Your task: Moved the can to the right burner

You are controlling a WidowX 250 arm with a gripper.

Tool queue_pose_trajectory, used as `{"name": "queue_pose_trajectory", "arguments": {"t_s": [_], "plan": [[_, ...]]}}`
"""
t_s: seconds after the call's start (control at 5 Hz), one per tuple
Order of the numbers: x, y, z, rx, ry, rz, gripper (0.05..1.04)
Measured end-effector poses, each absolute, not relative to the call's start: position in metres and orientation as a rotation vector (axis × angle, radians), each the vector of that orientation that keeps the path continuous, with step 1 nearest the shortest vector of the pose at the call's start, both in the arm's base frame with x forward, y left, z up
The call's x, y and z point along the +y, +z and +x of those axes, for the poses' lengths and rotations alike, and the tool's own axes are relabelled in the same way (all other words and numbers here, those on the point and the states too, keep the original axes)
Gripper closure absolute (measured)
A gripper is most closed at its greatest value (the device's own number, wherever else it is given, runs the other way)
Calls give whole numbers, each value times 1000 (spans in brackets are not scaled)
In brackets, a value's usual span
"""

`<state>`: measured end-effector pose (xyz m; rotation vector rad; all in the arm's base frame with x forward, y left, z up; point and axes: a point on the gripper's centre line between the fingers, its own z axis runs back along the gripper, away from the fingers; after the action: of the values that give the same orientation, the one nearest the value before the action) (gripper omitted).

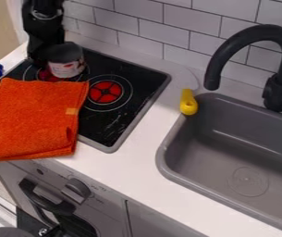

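Can (66, 67) was at the left burner (46, 74), on the far side of the orange towel (33, 121). Black gripper (40, 56) was close at its left; whether it was spread or pressed together, I could not tell.

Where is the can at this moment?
In the camera view, the can is at the upper left, over the left burner, just behind the orange cloth.

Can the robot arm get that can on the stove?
Probably yes: its end effector is right by the can, and the orange cloth lies in front, not between them.
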<state>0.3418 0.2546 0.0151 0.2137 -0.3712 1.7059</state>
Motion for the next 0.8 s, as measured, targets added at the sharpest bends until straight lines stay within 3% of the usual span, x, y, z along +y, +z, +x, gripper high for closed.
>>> {"name": "queue_pose_trajectory", "arguments": {"t_s": [0.6, 0.8], "plan": [[207, 24, 356, -403, 1709, 110, 85], [196, 25, 362, -419, 1708, 111, 84]]}}
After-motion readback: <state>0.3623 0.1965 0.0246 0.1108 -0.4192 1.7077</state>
